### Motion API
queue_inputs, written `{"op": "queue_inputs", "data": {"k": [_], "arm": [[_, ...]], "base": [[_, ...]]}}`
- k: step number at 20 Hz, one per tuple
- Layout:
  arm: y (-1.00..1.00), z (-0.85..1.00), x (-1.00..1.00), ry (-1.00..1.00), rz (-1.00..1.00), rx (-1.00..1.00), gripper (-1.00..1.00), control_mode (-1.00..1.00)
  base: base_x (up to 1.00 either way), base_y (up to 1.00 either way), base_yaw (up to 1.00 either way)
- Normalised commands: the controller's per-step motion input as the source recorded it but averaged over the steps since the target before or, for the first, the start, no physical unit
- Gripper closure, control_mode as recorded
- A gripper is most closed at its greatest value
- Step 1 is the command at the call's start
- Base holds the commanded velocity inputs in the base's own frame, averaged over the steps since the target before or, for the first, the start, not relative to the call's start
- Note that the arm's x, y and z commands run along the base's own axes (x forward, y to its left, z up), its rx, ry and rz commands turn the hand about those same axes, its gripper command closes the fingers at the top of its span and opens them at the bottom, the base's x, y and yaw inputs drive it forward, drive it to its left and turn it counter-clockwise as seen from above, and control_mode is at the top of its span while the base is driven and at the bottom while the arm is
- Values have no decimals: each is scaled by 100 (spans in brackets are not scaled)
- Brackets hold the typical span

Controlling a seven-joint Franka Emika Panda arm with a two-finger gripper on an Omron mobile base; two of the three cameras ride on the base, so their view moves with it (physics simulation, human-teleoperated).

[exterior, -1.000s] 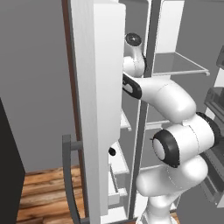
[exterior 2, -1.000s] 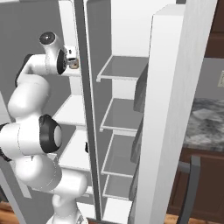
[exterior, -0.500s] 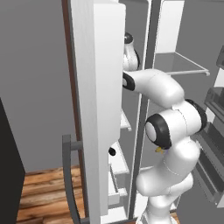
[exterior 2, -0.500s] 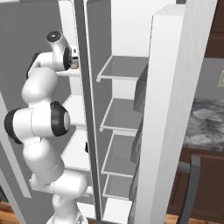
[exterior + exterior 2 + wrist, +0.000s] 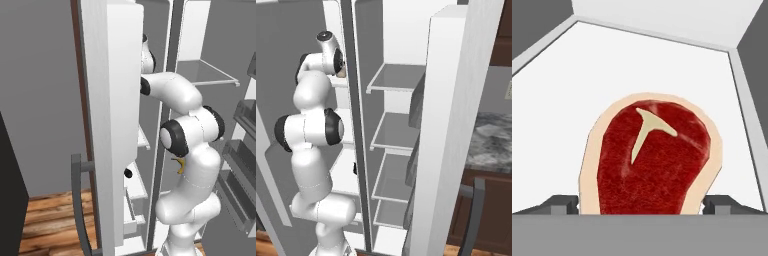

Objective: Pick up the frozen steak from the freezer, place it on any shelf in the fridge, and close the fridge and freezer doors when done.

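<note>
The frozen steak [image 5: 654, 160], a dark red slab with a pale rim and a T-shaped bone mark, lies flat on a white shelf [image 5: 557, 100] high in the freezer [image 5: 141, 142]. My gripper [image 5: 644, 206] is open, with one dark fingertip on each side of the steak's near end. In the right base view the arm reaches into the narrow compartment, and the gripper [image 5: 341, 67] sits at the upper shelf. The wider fridge [image 5: 391, 135] stands open beside it, a yellow banana on one of its thin grey shelves [image 5: 401, 75].
The open freezer door [image 5: 107, 125] hides most of my hand in the left base view. The fridge door [image 5: 451, 130] stands open on the right. Lower down, a yellow banana [image 5: 180, 165] and a small black lump [image 5: 128, 173] are in view.
The arm has stretched up and further into the freezer: the elbow rose and the hand went deeper over the upper shelf.
</note>
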Motion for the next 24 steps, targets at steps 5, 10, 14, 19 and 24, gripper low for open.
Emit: {"op": "queue_inputs", "data": {"k": [5,10,14,19,24], "arm": [[0,-38,6,8,0,-1,100,-100],[0,-18,-20,-5,0,0,100,-100],[20,0,-80,-29,0,0,100,-100],[-9,0,-23,-7,15,3,100,-100],[-19,7,-24,-4,11,3,100,-100]], "base": [[0,0,0],[0,0,0],[0,0,0],[0,0,0],[0,0,0]]}}
